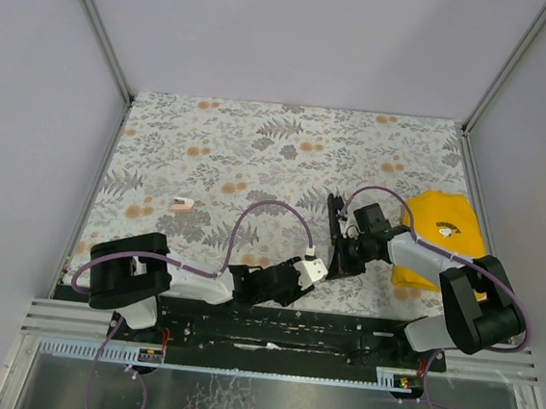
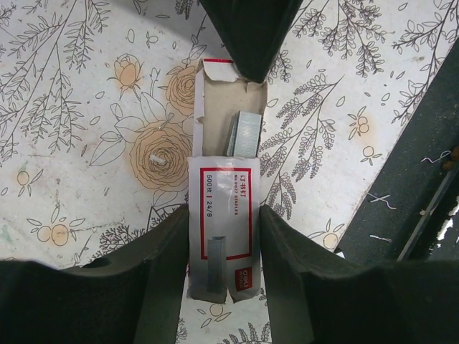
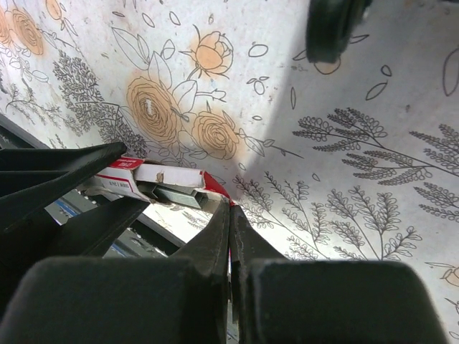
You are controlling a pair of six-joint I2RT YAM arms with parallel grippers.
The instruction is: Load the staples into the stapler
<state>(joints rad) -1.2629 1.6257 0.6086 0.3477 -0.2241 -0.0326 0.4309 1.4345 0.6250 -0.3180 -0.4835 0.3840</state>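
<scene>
Risk: left gripper [image 2: 224, 215] part-closed on staple box [image 2: 229, 193] mid-frame, right gripper [image 3: 229, 208] fully shut w/ the flap held at box's open end, so a poke cd scatter staples [image 2: 244, 132].

1. The stapler [image 1: 333, 218] merges with the dark right arm [image 1: 390, 245] in the top view, so its outline is unclear.
2. A pinkish scrap [image 1: 183, 204] on the desk [image 1: 260, 136] is too small to identify.
3. The staple box [image 2: 222, 208] has its far flap partly hidden.

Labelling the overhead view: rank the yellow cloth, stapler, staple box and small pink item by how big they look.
1. Yellow cloth.
2. Stapler.
3. Staple box and pink item look about alike; the box is partly hidden, so unranked.
</scene>
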